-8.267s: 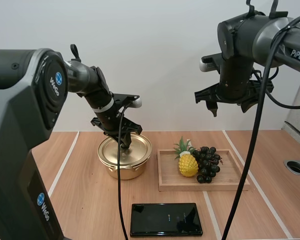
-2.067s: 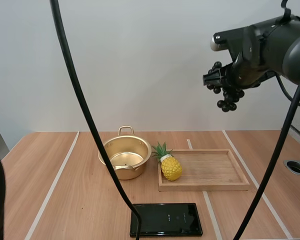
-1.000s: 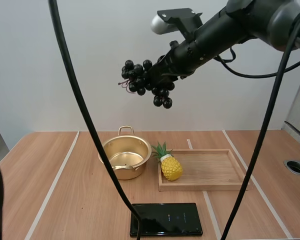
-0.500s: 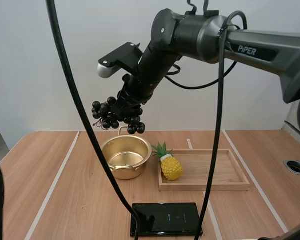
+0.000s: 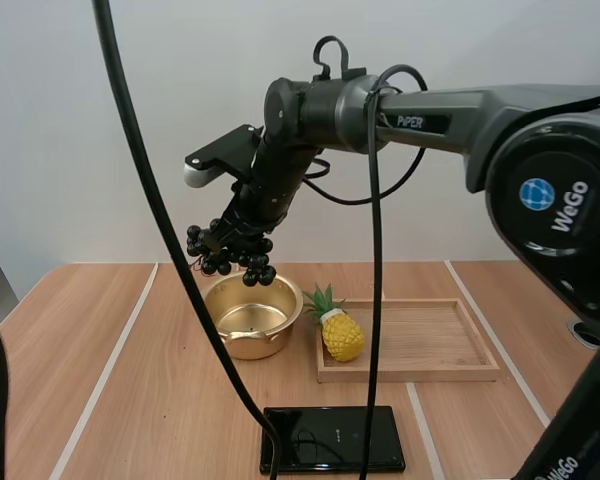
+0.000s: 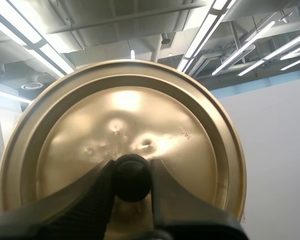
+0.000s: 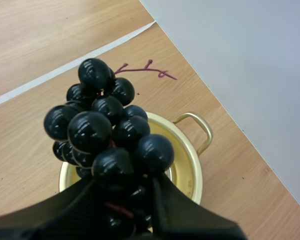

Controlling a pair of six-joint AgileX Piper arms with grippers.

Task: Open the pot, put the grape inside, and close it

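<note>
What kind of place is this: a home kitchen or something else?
Probably a robot test bench, not a kitchen. A table marked with pale lines carries a pot, a tray and a pineapple that looks like a toy; the left gripper holds the lid, the right gripper holds grapes over the pot.

Can't see the tips of the right claw (image 5: 235, 243) from the high view: tucked behind the grapes (image 5: 230, 258). Can't see the far rim or back handle of the pot (image 5: 252, 345) there either, blocked by the same bunch. From the right wrist, can't see most of the pot's inside, lost under the grapes, nor the low end of the bunch, sunk between the black fingers (image 7: 185, 215). From the left wrist, can't see the low rim of the lid (image 6: 140, 110), blocked by the left claw (image 6: 131, 167) and cut off at the edge. Can't make out the left end of the tray (image 5: 430, 372) behind the pineapple (image 5: 342, 337).
</note>
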